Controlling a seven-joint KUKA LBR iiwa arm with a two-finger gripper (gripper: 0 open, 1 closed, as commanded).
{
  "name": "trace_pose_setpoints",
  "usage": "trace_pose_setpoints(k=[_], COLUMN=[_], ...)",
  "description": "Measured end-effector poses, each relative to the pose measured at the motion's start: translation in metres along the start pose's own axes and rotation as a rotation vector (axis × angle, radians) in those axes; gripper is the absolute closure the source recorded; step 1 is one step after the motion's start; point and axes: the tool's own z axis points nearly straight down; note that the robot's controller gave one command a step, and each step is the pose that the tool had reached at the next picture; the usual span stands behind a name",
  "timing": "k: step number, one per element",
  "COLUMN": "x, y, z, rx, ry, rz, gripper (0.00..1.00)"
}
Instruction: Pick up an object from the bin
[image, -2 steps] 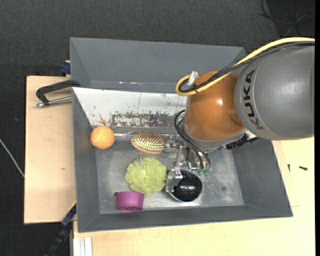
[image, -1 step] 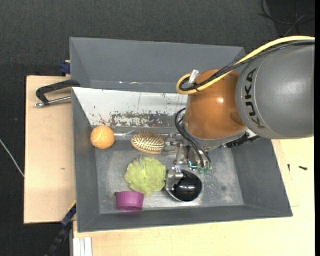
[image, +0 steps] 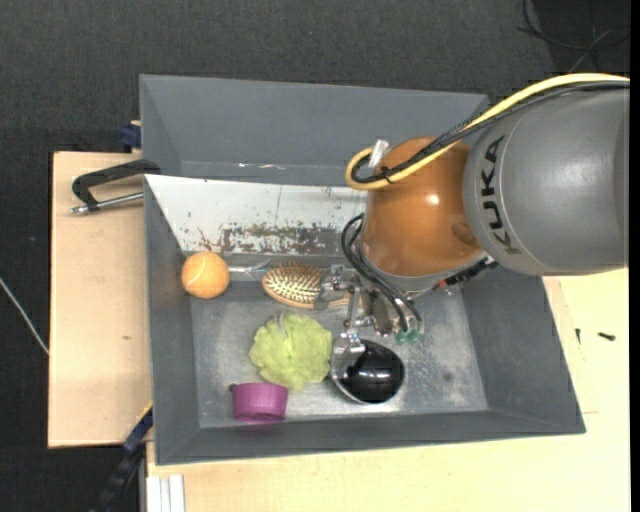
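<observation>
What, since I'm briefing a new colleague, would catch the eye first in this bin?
The big grey arm with its orange cover looms at the upper right, its gripper down beside a glossy black round thing near the front of the bin. After that the colours stand out: an orange ball at the back left, a fluffy yellow-green sponge in the middle and a purple cup at the front left.

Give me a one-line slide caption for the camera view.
Claw low in the bin, at a glossy black round thing beside a yellow-green sponge; orange ball, hairbrush, purple cup nearby.
</observation>
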Motion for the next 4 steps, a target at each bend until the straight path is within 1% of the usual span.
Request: trace_pose_setpoints(k=[1,2,3,4], x=[-0.004,-0.027,-0.027,-0.039], y=[0.005,0.054,0.053,-0.033], z=[0.051,0.082,0.082,-0.073], rx=[0.000,-0.002,-0.002,0.001], ry=[-0.004,-0.008,-0.007,-0.003], rz=[-0.252,-0.470,-0.470,-0.440], gripper=[0.00,1.00,1.00,1.00])
